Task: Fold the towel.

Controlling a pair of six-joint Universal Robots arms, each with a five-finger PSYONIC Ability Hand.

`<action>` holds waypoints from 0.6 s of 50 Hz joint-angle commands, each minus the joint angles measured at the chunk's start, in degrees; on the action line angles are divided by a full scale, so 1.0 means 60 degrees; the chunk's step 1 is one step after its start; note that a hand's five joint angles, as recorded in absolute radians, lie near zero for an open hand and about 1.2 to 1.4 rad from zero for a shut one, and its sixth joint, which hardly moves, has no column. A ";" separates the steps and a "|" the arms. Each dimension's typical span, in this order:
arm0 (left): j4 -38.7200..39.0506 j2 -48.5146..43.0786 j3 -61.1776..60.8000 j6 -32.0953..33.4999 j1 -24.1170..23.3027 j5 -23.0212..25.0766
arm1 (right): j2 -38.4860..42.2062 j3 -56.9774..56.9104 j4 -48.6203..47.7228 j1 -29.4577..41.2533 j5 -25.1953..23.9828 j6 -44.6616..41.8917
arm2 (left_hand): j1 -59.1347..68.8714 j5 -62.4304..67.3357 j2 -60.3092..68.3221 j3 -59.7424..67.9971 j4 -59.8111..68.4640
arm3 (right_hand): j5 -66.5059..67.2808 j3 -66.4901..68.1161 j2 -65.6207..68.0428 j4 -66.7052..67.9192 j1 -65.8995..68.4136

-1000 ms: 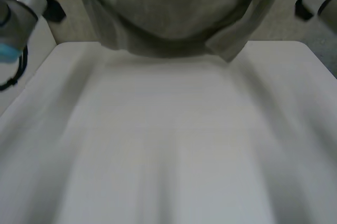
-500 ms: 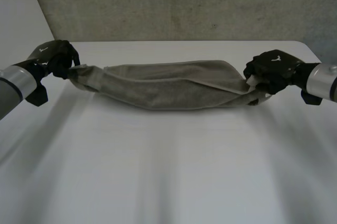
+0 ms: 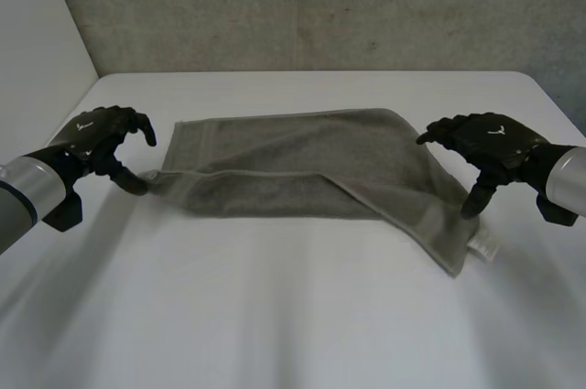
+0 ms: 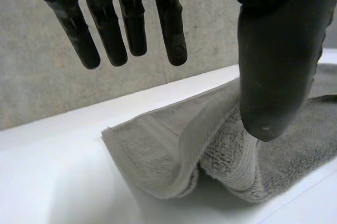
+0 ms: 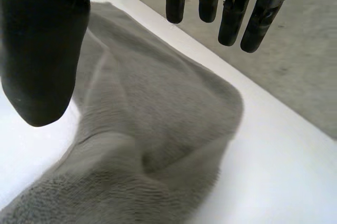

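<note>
We see the towel (image 3: 302, 165), grey-green, lying on the far half of the desk (image 3: 293, 325), between the two hands. It is folded over along its length. Its right end runs towards the near side in a slanted point, where a small white label (image 3: 482, 247) sticks out.

The left hand (image 3: 96, 137) is at the towel's left corner, with its fingers spread and relaxed, holding nothing. The right hand (image 3: 490, 142) hangs just beside the towel's right end. Its fingers are also apart from the thumb and they hold nothing.

The desk is white and smooth. Behind its far edge stands a rough grey wall (image 3: 348, 5), and to the left a plain white wall (image 3: 37, 23).

In the left wrist view the towel's corner (image 4: 158, 155) shows doubled layers under the thumb. We cannot tell if the thumb tip touches the cloth. The print on the label is too small to read.
</note>
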 commanded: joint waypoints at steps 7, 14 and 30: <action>0.0325 0.1799 -0.1074 0.1520 -0.0823 -0.0152 | -0.2498 0.2553 -0.1778 0.1005 0.2764 0.1079 | -0.1007 -0.0777 -0.1109 -0.1103 -0.1094 | -0.0591 -0.0631 -0.0666 -0.0706 -0.0652; 0.0764 0.1918 -0.1236 0.1505 -0.1877 -0.0823 | -0.3378 0.3783 -0.2993 0.1796 0.3716 0.1551 | -0.0951 -0.0721 -0.1054 -0.1048 -0.1038 | -0.0591 -0.0631 -0.0666 -0.0706 -0.0652; 0.1293 0.0307 -0.1368 0.3234 -0.3199 -0.3287 | -0.2237 0.5001 -0.4255 0.2911 0.4949 0.1258 | -0.0755 -0.0525 -0.0857 -0.0851 -0.0842 | -0.0591 -0.0631 -0.0666 -0.0706 -0.0652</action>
